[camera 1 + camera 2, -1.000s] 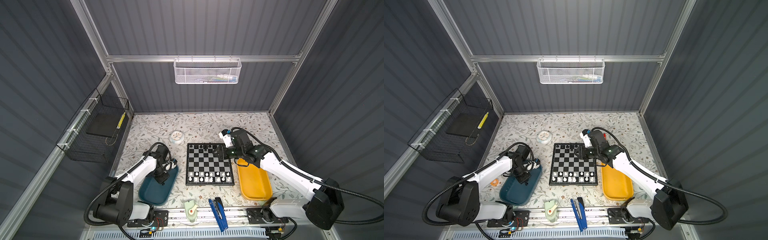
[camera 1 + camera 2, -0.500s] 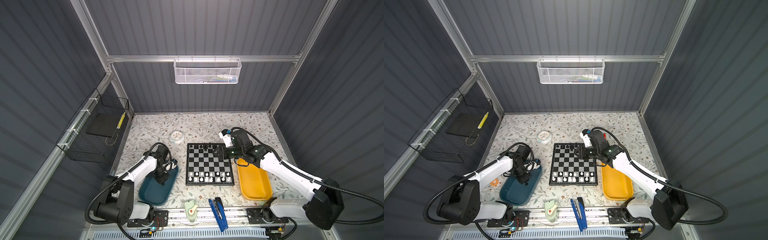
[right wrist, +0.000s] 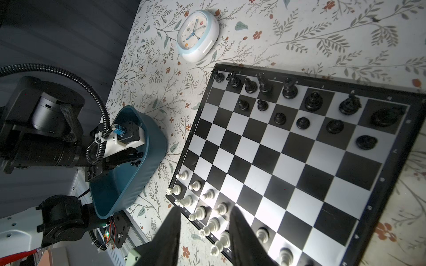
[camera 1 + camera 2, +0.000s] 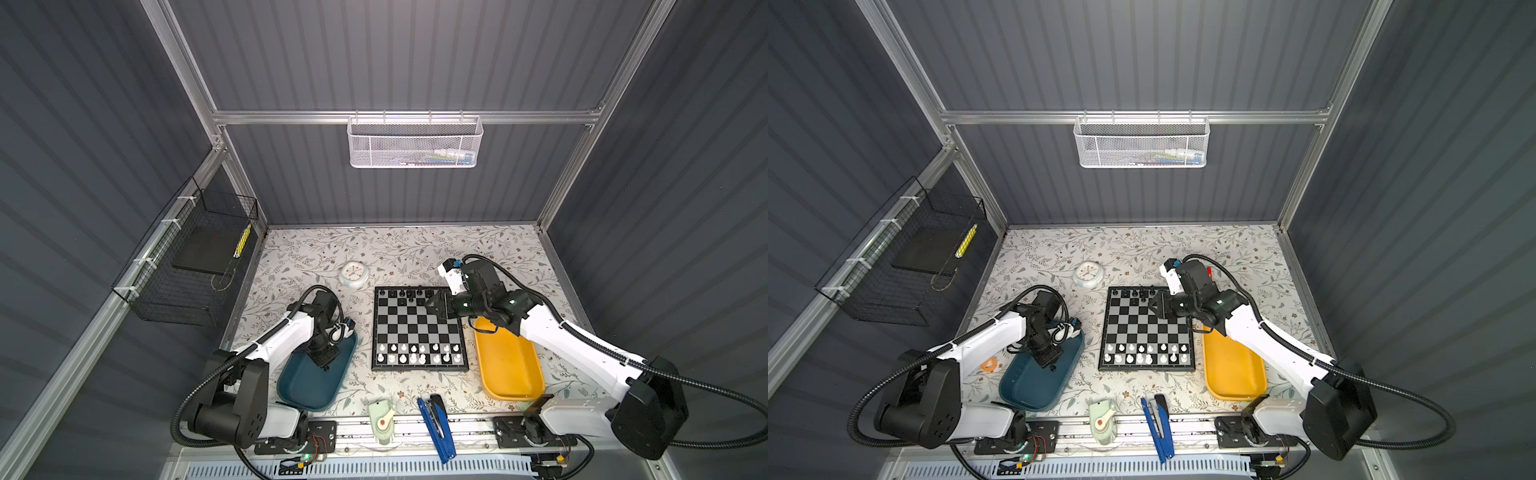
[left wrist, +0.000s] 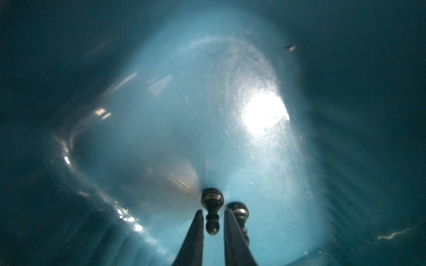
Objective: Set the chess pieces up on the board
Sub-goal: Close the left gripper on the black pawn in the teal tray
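Tabletop [image 4: 316, 257] in floral print, carrying the board [image 4: 415, 328] at its middle: black and silver squares within a black rim, with a teal tray [image 4: 307, 386] just to its left and a yellow tray [image 4: 511, 370] just to its right in both top views. Its two near rows hold white chess pieces [image 3: 199, 211]. Black chess pieces [image 3: 289, 89] line the far row, and six black pawns [image 3: 303, 123] stand in front of them, so two squares of that row appear unfilled. Right gripper [image 4: 432, 306] hovers over the board's far right corner, jaws apart with nothing between them. Left gripper [image 5: 214, 210] reaches down into the teal tray, its fingers [image 5: 196, 230] standing narrowly on either side of a black pawn [image 5: 212, 199]; whether they already pinch it cannot be told. A second black pawn [image 5: 239, 210] sits just beside the outer face of one finger. Step in hand, as judged: pickup of one of the last two black pawns. The next move calls for a firm pinch on the slim stem, a straight lift clear of the tray wall without dragging the neighbour, then a carry to an open square in the pawn row. Each pawn is tiny, dark and glossy, with a ball head above a narrow collar. It is likely slippery and prone to twist in the grip.
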Motion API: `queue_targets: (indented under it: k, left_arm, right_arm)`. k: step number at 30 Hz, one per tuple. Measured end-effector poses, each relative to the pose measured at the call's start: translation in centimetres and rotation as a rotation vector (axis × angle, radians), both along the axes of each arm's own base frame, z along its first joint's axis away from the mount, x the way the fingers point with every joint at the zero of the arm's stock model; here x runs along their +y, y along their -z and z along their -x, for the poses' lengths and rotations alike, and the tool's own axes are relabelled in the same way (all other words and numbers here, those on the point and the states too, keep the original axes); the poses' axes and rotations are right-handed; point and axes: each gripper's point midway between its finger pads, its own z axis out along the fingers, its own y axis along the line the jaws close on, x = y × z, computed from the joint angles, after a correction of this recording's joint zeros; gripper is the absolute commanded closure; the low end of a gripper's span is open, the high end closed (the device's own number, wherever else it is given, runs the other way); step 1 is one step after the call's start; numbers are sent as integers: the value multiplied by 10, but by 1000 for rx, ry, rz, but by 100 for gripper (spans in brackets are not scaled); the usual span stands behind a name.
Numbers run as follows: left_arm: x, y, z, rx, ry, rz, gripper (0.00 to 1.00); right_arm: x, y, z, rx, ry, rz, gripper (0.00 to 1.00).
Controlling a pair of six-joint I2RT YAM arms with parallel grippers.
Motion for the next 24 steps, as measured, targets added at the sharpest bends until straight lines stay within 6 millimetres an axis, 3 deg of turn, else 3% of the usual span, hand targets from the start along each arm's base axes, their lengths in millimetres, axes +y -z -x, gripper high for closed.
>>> queue_targets:
  k: [14, 24]
  left_arm:
    - [0, 0, 0, 0, 0, 0, 93]
    - [2, 0, 0, -1, 5, -12, 93]
  right_arm:
    - [0, 0, 0, 0, 0, 0, 63]
    - [-1, 1, 1, 5, -2, 5, 63]
